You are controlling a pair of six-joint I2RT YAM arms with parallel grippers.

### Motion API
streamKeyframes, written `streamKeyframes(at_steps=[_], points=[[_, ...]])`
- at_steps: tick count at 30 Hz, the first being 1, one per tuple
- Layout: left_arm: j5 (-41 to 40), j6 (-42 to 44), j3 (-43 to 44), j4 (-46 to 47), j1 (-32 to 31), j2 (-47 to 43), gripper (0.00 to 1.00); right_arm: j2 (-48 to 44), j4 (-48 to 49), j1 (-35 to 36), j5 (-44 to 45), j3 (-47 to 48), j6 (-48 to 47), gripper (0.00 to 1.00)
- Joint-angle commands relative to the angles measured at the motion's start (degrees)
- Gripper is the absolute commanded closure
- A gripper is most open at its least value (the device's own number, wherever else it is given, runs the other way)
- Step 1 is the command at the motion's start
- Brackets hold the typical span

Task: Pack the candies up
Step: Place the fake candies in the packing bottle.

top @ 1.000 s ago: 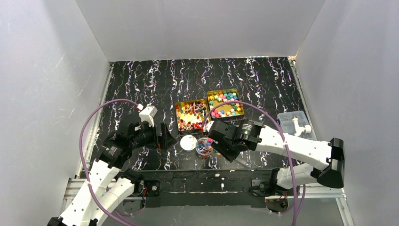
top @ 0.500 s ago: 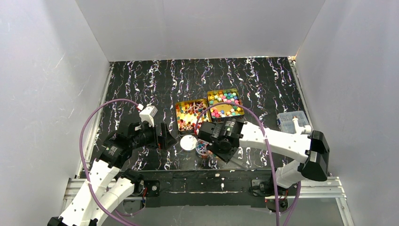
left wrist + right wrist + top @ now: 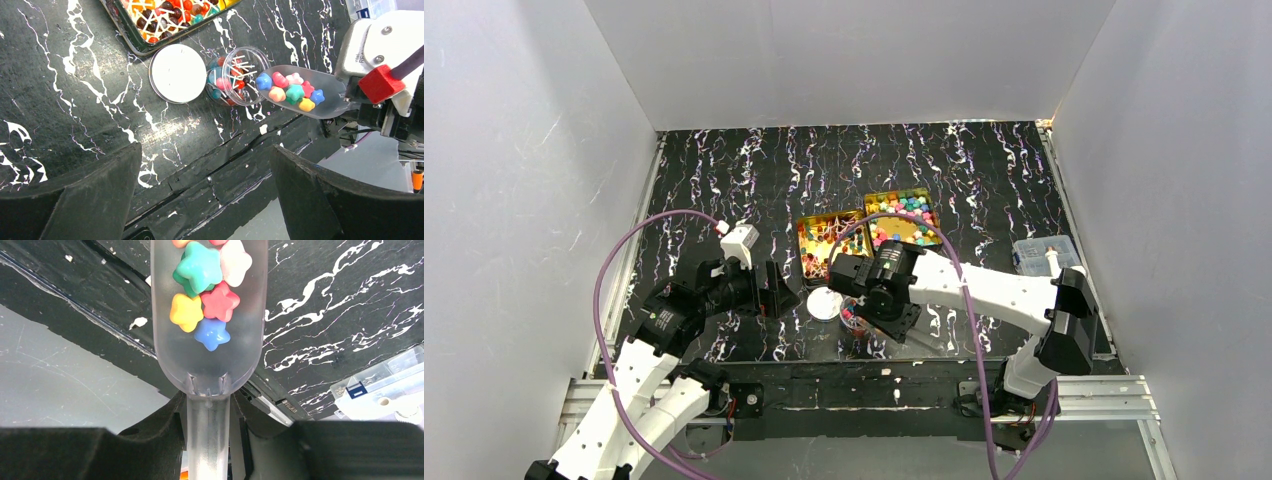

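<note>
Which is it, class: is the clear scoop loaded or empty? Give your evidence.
Loaded. The scoop, gripped by the right gripper, carries several star-shaped candies, with its tip at the jar.

In the right wrist view, the top edge cuts off the tip of the scoop (image 3: 210, 360) and the uppermost candies (image 3: 202, 267). In the top view, the right arm (image 3: 984, 290) covers most of the jar (image 3: 852, 318). In the left wrist view, the top edge cuts off the tin (image 3: 131, 42).
</note>
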Motion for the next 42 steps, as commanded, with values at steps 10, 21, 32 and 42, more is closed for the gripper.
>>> streamKeyframes(at_steps=[10, 21, 32, 42], points=[[1.02, 0.64, -0.73, 0.21, 0.21, -0.32, 0.02, 2.25, -5.38, -0.24, -0.18, 5.89, -0.66, 0.99], [1.88, 0.68, -0.68, 0.23, 0.21, 0.20, 0.02, 3.44, -5.47, -1.59, -2.35, 5.77, -0.10, 0.99], [2.93, 0.90, -0.73, 0.34, 0.16, 0.55, 0.02, 4.43, -5.38, -5.01, -8.43, 4.66, -1.39, 0.99], [3.95, 0.98, -0.77, 0.60, 0.19, 0.83, 0.02, 7.34, -5.19, -9.35, -16.73, 4.68, -4.24, 0.99]])
